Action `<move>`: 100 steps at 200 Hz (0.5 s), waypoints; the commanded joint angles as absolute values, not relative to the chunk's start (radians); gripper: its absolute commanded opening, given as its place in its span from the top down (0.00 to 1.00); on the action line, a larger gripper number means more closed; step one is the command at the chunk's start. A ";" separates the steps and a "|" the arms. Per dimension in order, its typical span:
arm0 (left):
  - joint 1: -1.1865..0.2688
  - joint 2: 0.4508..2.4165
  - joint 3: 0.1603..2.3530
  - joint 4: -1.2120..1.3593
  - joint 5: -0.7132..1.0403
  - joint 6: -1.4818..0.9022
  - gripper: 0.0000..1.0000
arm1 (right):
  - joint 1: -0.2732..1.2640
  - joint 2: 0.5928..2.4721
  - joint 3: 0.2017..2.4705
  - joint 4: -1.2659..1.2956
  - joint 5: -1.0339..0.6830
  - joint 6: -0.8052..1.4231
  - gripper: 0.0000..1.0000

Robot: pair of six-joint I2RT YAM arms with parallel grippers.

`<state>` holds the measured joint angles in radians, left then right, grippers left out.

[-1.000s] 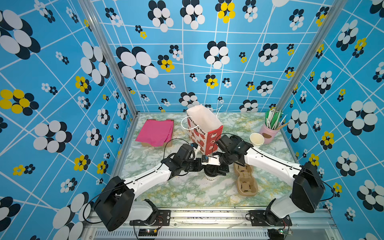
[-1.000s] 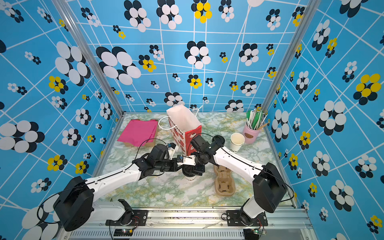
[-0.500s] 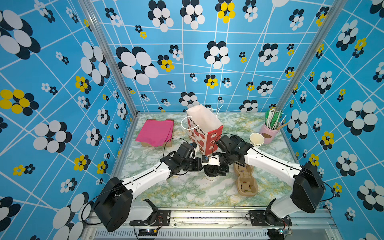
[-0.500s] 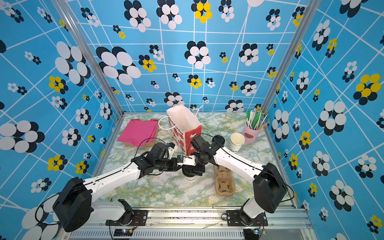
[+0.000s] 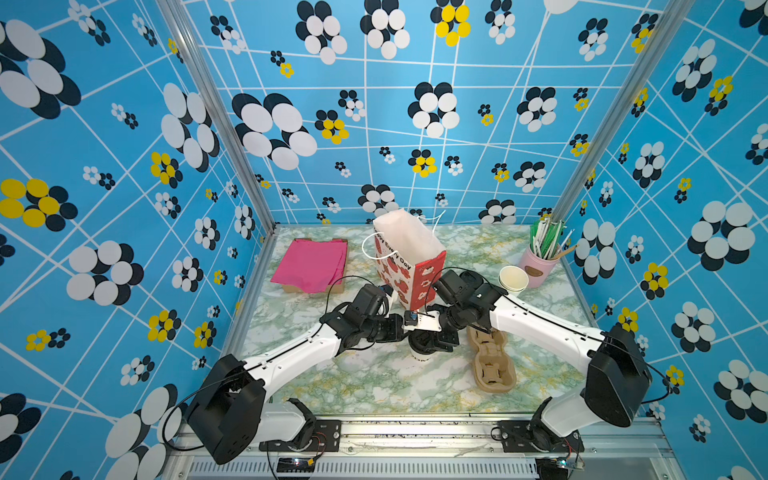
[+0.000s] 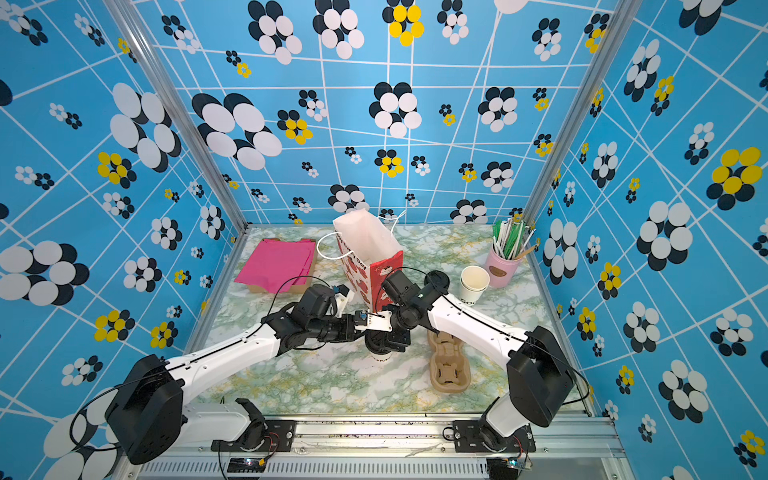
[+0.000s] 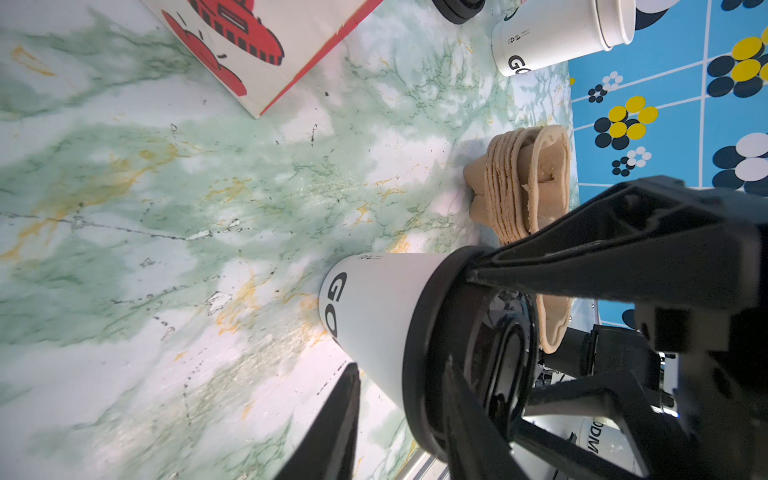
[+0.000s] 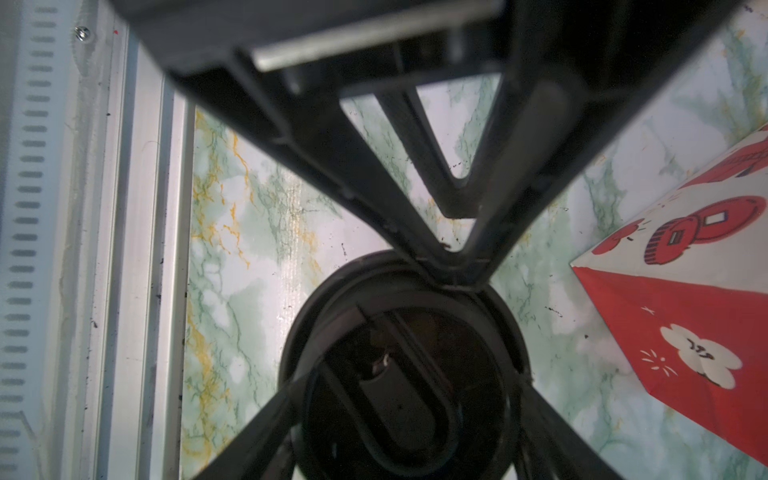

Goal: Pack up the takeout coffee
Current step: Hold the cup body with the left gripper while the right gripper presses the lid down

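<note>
- A stack of brown cup trays (image 5: 492,365) is lying near the front of the green marble table (image 5: 374,386).
- Close beside it, the takeout coffee (image 7: 374,316) is standing upright on the table, wearing its black lid (image 8: 353,307).
- The right gripper (image 8: 413,374) is reaching down from above and squeezing the lid from both sides.
- The left gripper (image 7: 399,368) is sitting at the lid's edge with its jaws apart, pinching nothing. One finger (image 7: 338,415) is hanging beside the cup wall.
- Behind the cup, a red and white paper bag (image 5: 409,266) is standing open.
- Farther back, pink paper (image 5: 311,264), a stack of empty white cups (image 5: 513,277) and a pink pot of straws (image 5: 540,266) are sitting near the wall.
</note>
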<state>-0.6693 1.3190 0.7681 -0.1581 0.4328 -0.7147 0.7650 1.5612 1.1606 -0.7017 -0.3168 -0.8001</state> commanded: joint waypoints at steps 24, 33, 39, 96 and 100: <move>-0.691 1.319 0.790 -0.050 0.587 -0.727 0.63 | 0.770 1.667 1.066 -0.819 -0.215 -0.812 0.24; -0.690 1.314 0.786 -0.031 0.592 -0.738 0.63 | 0.771 1.669 1.065 -0.819 -0.216 -0.813 0.24; -0.688 1.310 0.785 -0.015 0.596 -0.748 0.62 | 0.770 1.670 1.066 -0.819 -0.216 -0.813 0.24; -0.689 1.316 0.798 -0.029 0.596 -0.739 0.60 | 0.771 1.680 1.066 -0.820 -0.216 -0.811 0.24; -0.689 1.317 0.796 -0.025 0.597 -0.740 0.60 | 0.770 1.681 1.069 -0.820 -0.216 -0.811 0.24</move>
<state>-0.6678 1.3197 0.7689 -0.1055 0.4984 -0.7448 0.7624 1.5661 1.1599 -0.6941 -0.3317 -0.8082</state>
